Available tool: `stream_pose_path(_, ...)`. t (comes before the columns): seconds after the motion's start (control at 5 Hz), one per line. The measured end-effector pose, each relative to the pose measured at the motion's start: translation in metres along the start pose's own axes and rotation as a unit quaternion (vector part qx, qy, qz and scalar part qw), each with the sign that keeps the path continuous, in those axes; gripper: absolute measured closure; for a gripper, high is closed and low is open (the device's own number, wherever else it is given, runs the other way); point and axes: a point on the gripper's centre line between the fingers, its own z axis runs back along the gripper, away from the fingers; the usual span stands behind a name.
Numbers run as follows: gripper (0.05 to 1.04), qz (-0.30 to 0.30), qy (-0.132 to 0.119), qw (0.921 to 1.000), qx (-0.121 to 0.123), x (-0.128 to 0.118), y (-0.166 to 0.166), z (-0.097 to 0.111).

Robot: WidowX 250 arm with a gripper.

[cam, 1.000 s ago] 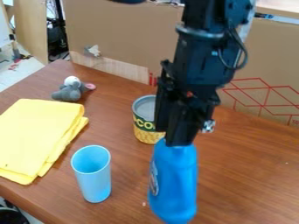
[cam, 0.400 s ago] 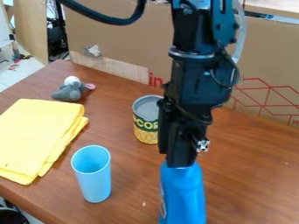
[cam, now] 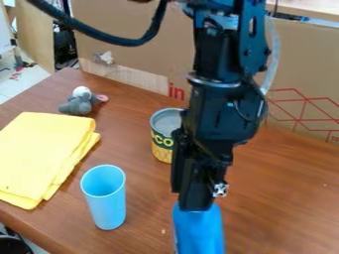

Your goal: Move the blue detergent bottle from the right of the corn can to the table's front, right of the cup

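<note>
The black gripper [cam: 195, 206] hangs down at the lower middle of the camera view, closed around the top of a blue bottle [cam: 198, 230]. The bottle is upright, its neck hidden between the fingers and its lower part cut off by the bottom edge. To its left stands a light blue cup [cam: 106, 201], open end up and apart from the bottle. A can with a yellow and green label [cam: 162, 145] stands behind the gripper, partly covered by it.
A folded yellow cloth [cam: 43, 154] lies on the left of the brown wooden table [cam: 285, 198]. A small grey plush toy [cam: 79, 102] sits at the back left. Cardboard [cam: 142, 44] stands along the table's back edge.
Gripper and bottle have moved down in the view, toward the near edge, first slightly right, then back left. The cup, can, cloth and toy have stayed put.
</note>
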Motion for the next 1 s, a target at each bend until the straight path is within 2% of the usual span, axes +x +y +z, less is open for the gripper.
stream_pose_path(0.2, 0.553, 0.002, -0.002, 1.0, 0.007, -0.002, 0.001, -0.004)
stream_pose_path(0.4, 0.23, 0.001, 0.0, 0.9999, -0.01, -0.004, -0.001, -0.005)
stream_pose_path(0.6, 0.069, 0.036, -0.052, 0.9977, -0.025, -0.008, 0.01, 0.029)
stream_pose_path(0.8, 0.075, 0.039, -0.081, 0.995, -0.043, -0.007, 0.009, 0.053)
stream_pose_path(1.0, 0.076, 0.065, -0.116, 0.9909, -0.022, -0.021, 0.016, 0.086)
